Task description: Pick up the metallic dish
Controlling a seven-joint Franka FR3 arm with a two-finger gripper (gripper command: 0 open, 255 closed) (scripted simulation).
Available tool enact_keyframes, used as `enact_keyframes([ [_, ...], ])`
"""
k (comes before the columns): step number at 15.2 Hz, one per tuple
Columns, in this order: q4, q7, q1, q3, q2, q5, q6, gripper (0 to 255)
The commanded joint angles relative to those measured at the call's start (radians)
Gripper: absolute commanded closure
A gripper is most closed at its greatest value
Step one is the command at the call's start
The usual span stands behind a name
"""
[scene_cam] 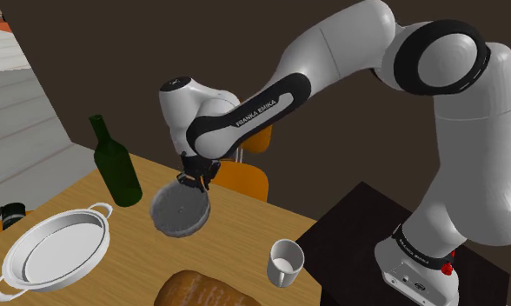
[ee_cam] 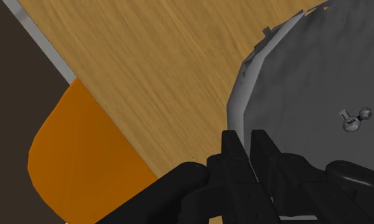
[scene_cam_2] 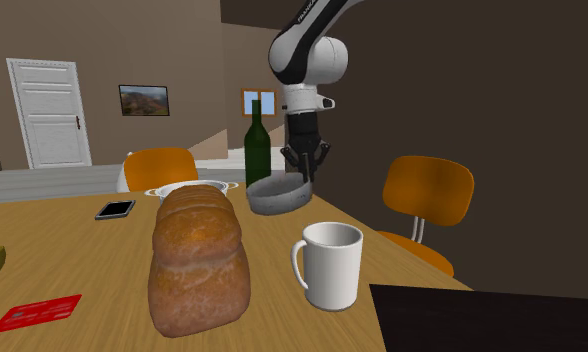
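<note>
The grey dish (scene_cam: 182,209) hangs tilted just above the wooden table (scene_cam: 238,228), held at its rim. My gripper (scene_cam: 195,178) is shut on that rim from above. In the second exterior view the dish (scene_cam_2: 279,195) slopes under the gripper (scene_cam_2: 304,172), beside the bottle. From the wrist, the two black fingers (ee_cam: 233,149) pinch the dish's edge (ee_cam: 306,83), with the gripper (ee_cam: 248,149) at its near rim and the table's wood behind it.
A green bottle (scene_cam: 115,163) stands close by the dish. A pale two-handled pan (scene_cam: 54,252), a bread loaf (scene_cam: 202,289) and a white mug (scene_cam: 285,261) share the table. An orange chair (scene_cam: 245,178) stands at the table's edge, under the arm.
</note>
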Motion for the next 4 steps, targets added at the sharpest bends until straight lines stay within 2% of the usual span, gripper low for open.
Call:
enact_keyframes([
  [1, 0.005, -0.006, -0.003, 0.004, -0.015, 0.007, -0.019, 255],
  [4, 0.008, -0.009, -0.004, 0.006, -0.024, 0.011, -0.03, 255],
])
